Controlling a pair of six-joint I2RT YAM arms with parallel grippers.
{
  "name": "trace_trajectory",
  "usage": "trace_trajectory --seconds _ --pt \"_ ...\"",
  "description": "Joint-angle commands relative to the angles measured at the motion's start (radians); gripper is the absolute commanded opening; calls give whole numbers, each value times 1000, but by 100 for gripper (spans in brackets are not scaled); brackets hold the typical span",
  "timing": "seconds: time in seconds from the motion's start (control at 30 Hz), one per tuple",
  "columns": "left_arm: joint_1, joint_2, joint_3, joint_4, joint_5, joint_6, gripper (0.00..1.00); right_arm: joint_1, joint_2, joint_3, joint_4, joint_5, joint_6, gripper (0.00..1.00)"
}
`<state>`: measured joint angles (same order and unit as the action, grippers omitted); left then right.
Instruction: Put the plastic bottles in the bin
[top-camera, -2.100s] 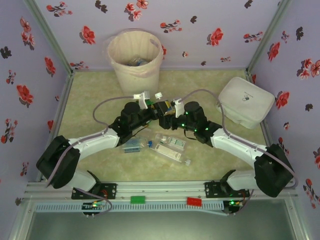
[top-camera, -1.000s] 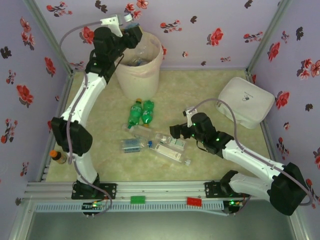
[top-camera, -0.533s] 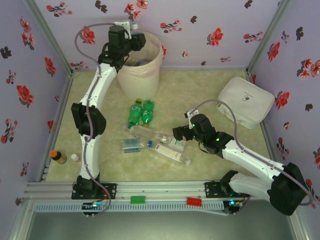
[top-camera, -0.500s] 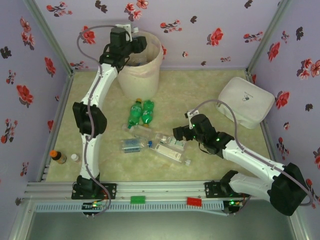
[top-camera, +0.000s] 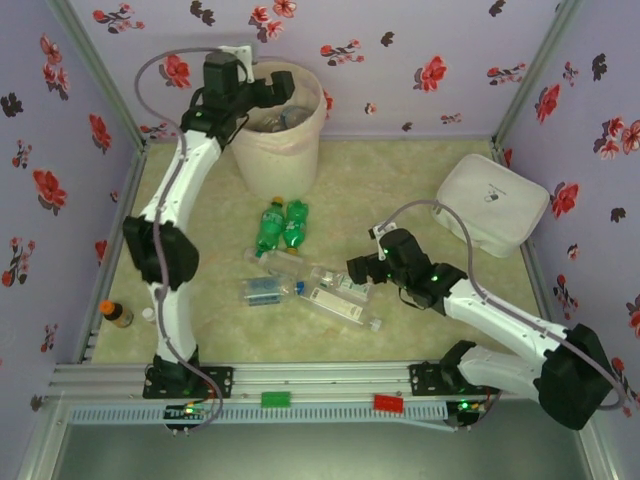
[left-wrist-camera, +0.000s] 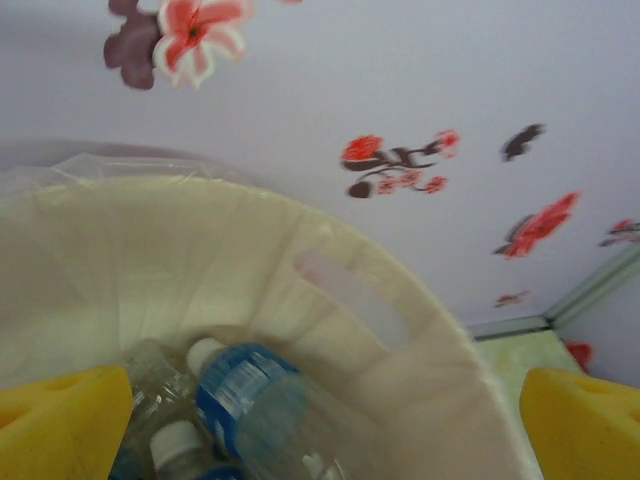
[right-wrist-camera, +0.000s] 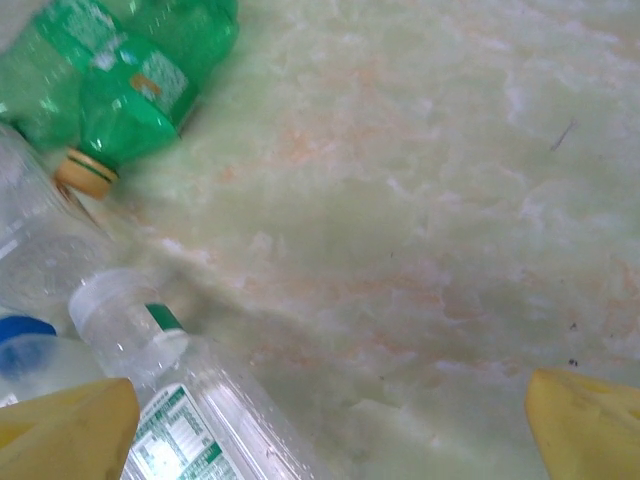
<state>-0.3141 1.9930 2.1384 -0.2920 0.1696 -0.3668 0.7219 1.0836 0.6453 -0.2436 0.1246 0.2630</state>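
Note:
The cream-white bin (top-camera: 270, 145) with its pinkish bag stands at the back left. My left gripper (top-camera: 277, 86) hangs open over its mouth. Inside the bin (left-wrist-camera: 400, 330) lie clear bottles with blue labels (left-wrist-camera: 235, 385), and nothing sits between my yellow pads (left-wrist-camera: 60, 425). Mid-table lie two green bottles (top-camera: 281, 225) and several clear bottles (top-camera: 330, 290). My right gripper (top-camera: 358, 268) is open just right of the clear ones, low over the mat. A clear bottle with a green label (right-wrist-camera: 190, 415) lies by its left pad, with the green bottles (right-wrist-camera: 110, 80) beyond.
A flat white box (top-camera: 492, 205) sits at the right. An orange-red bottle (top-camera: 116, 313) and a small white cap (top-camera: 149, 315) stand by the left wall. Flowered walls close in three sides. Bare mat lies between the bottles and the box.
The left arm rose from mid-table to the bin and then turned its wrist slightly leftward over the mouth. The right arm pulled back and slightly to the right.

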Motion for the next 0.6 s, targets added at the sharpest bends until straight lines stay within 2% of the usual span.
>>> trace_trajectory --seconds 0.0,0.13,0.27,0.37,0.47,0.57 --pt "-3 -231 -265 234 92 -64 100 2 41 44 -50 -38 -41 100" --pt "-19 -459 -663 451 93 -155 100 2 95 69 -65 -93 -65 100" --pt "-50 -658 -1014 585 95 -271 100 2 148 105 -98 -144 -104 100" --pt "-113 -762 -1200 597 58 -324 100 1 186 144 -152 -177 -143 99" --pt "-183 -814 -1300 545 47 -359 100 1 222 191 -224 -190 -181 95" --pt "-262 -839 -1405 566 -22 -422 100 2 241 204 -223 -225 -185 92"
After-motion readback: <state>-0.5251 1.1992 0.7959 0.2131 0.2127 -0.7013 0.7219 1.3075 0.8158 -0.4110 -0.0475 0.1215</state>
